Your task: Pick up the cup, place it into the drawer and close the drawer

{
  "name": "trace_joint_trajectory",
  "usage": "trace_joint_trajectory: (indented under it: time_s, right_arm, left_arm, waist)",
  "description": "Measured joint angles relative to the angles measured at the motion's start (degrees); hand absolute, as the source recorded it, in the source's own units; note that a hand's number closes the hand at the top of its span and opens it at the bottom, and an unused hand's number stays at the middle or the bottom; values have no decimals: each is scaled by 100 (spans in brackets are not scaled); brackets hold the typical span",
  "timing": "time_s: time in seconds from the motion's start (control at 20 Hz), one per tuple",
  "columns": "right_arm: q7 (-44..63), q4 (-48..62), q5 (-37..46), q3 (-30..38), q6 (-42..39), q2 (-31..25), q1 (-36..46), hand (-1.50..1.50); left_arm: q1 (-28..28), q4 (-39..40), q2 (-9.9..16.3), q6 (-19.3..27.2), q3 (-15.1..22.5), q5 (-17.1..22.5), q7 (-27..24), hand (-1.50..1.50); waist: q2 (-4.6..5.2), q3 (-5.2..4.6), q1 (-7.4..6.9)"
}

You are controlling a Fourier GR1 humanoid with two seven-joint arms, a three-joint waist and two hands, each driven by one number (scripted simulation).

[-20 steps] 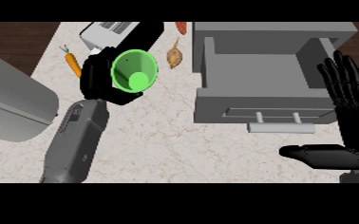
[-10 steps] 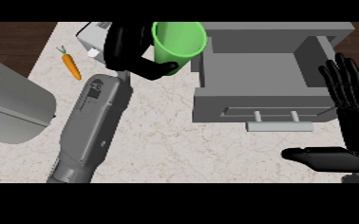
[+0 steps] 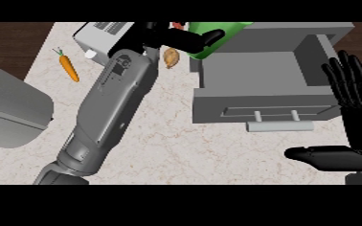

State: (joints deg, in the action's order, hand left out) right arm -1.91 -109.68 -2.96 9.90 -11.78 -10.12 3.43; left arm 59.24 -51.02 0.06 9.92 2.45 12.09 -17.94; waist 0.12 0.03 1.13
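At 4 o'clock, nearest the lower edge, the right hand (image 3: 346, 100) rests open, its straight fingers (image 3: 342, 72) pointing up along the right edge and its thumb lying flat toward 9 o'clock; it holds nothing and sits just beside the drawer's right wall.

At 7 o'clock the grey left forearm (image 3: 106, 110) enters and runs up across the pale marbled counter (image 3: 176, 148) toward 12 o'clock. A grey rounded object (image 3: 21, 110) sits at 9 o'clock, cut by the left edge.

Right of centre, at 3 o'clock, the grey drawer (image 3: 262, 107) stands pulled open, its front panel facing the lower edge with a pale bar handle (image 3: 279, 125) across it. Its inner compartment shows bare grey floor.

Farther out, at 10 o'clock, 1 orange carrot (image 3: 68, 67) lies on the counter, well apart from the drawer. A small brown object (image 3: 171, 57), too unclear to name, lies just beside the forearm, near the drawer's left back corner. A white and grey appliance (image 3: 102, 36) stands at 11 o'clock, partly behind the arm.

At 12 o'clock, farthest away, the left hand (image 3: 173, 37) has its fingers curled round the green cup (image 3: 216, 33), which is held off the counter, over the drawer's left back corner. A small bit of red (image 3: 178, 25) shows beside the hand at the top edge.
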Motion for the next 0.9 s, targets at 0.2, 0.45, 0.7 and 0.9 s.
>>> trace_joint_trajectory:
  time_s: [0.2, 0.45, 0.7, 0.9]
  right_arm:
    - [-24, 107, 30, -32, 6, 17, 125, -150]
    - [-24, 77, 47, -74, -20, 31, 106, -150]
    - [-131, 94, -54, 23, -132, -30, 50, -150]
    - [-83, 94, -65, 32, -170, -70, 82, -150]
  left_arm:
    - [483, 604, -4, 317, 246, 361, 60, 150]
    - [987, 1367, -5, 692, 699, 914, 7, 150]
    - [1068, 1830, -6, 840, 1306, 1427, -255, 150]
    - [1156, 2094, -6, 1012, 1761, 1730, -267, 150]
  waist:
    - [12, -1, 41]
    - [30, 1, 131]
    - [38, 1, 181]
    - [44, 2, 209]
